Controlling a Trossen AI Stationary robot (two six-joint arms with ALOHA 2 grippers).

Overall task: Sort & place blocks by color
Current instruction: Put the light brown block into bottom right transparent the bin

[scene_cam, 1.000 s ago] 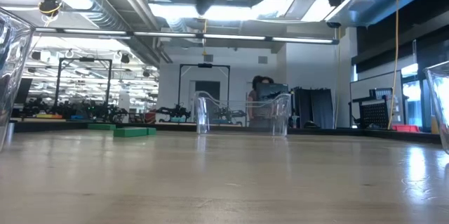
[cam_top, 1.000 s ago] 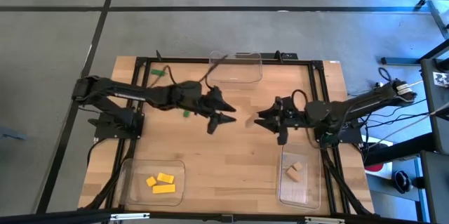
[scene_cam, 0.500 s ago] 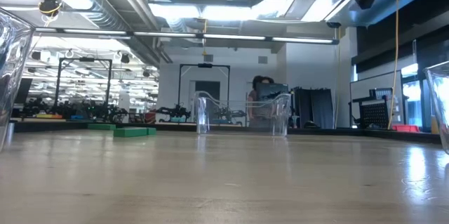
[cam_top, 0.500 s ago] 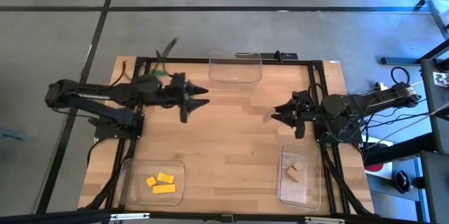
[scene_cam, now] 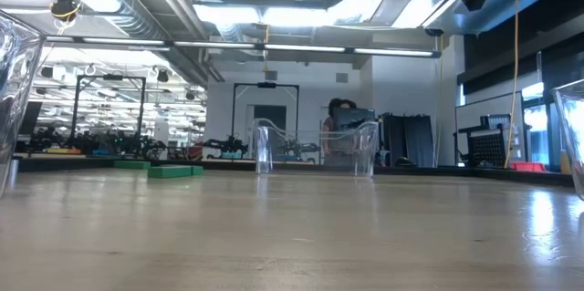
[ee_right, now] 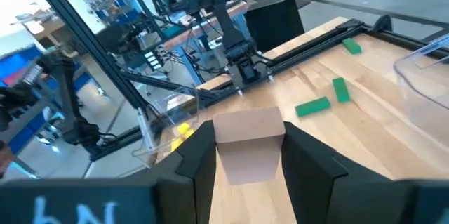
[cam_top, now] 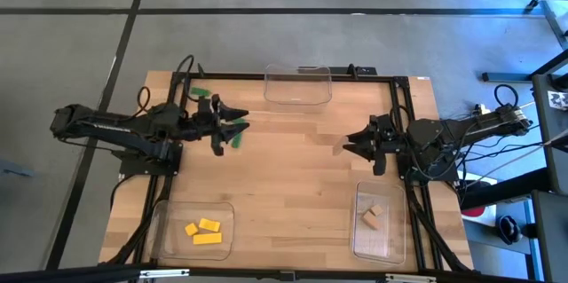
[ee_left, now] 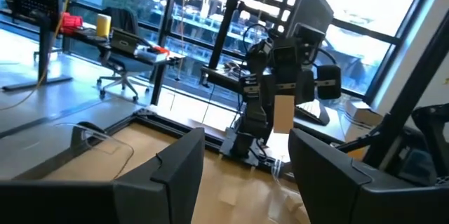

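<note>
tan block (ee_right: 247, 143) clamped in right gripper (ee_right: 245, 155), left gripper (ee_left: 245, 164) open, empty

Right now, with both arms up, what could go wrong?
1. The right gripper holds a tan block off the table, not yet over the tray with tan blocks; if it slips, it would likely land on the bare wood.
2. The green blocks lie close together by the open left gripper; grasping one may nudge its neighbour.
</note>
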